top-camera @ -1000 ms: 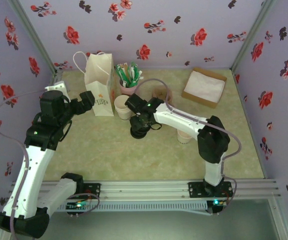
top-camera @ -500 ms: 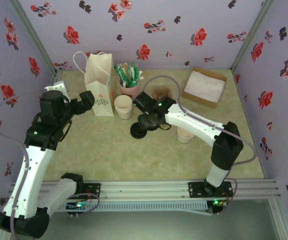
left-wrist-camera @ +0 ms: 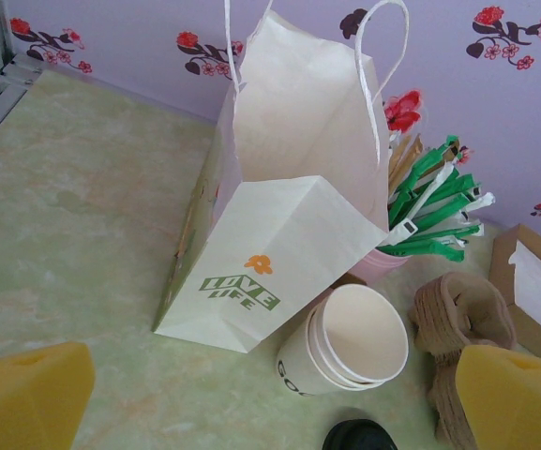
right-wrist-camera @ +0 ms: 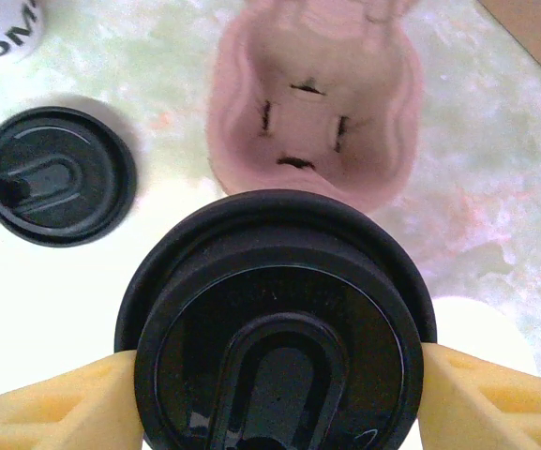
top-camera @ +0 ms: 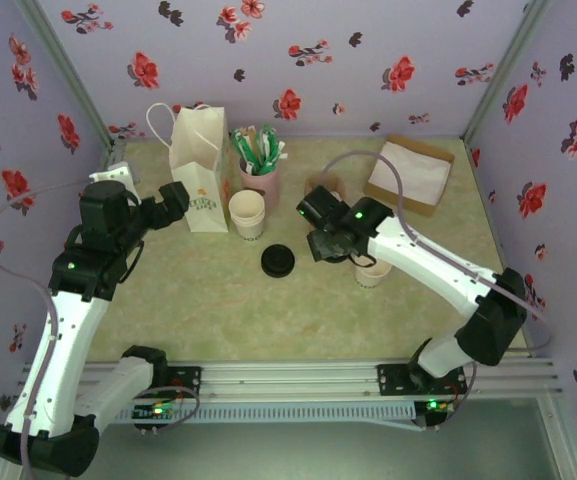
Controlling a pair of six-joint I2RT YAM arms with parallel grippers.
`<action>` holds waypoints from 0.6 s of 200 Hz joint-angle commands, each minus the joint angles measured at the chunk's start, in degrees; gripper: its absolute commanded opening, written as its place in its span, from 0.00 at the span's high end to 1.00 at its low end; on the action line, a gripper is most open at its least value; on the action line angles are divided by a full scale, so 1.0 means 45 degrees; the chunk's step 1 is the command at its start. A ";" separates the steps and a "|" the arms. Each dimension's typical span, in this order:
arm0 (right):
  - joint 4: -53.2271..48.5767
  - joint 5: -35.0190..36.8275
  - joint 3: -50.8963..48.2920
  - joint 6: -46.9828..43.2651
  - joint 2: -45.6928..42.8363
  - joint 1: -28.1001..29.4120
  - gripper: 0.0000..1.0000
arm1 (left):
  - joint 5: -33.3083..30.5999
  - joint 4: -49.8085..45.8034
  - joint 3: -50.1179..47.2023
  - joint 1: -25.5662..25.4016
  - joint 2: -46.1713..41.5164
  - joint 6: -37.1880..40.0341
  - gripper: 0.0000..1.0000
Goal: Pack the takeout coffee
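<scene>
The takeout coffee (top-camera: pixel 372 274), a small cream-white paper cup, stands right of the middle of the desk (top-camera: pixel 218 310). I judge it light and thin-walled, easily crushed, so I'd hold its sides gently. Just beyond it, my right pincer (top-camera: pixel 330 243) is clamped on a black lid (right-wrist-camera: pixel 279 309). Farther left, my left pincer (top-camera: pixel 175 197) gapes wide.

The pulp carrier (right-wrist-camera: pixel 312 103) pocket gapes clear (loose lid (right-wrist-camera: pixel 56 175) lying near it), while paper bag (top-camera: pixel 199 170), cup stack (top-camera: pixel 247 214) and sachet cup (top-camera: pixel 259 182) crowd the back left.
</scene>
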 commanded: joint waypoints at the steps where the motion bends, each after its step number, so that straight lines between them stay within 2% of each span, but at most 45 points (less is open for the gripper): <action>1: -0.0669 0.0408 -0.0629 0.0229 -0.0852 -0.0494 0.32 | -0.0058 0.0070 -0.0057 0.0089 -0.0153 0.0040 0.00; 44: -0.0893 0.0256 -0.1580 0.0215 -0.2016 -0.1617 0.32 | 0.0047 0.0112 -0.0062 0.0080 -0.0081 -0.0002 0.00; 52: -0.0903 -0.0230 -0.1695 0.0195 -0.2155 -0.1792 0.32 | 0.0069 0.0112 -0.0057 0.0093 -0.0081 -0.0002 0.00; 120: -0.0652 -0.1458 -0.2582 -0.0170 -0.2263 -0.2925 0.32 | 0.0160 0.0117 -0.0057 0.0095 0.0001 -0.0041 0.00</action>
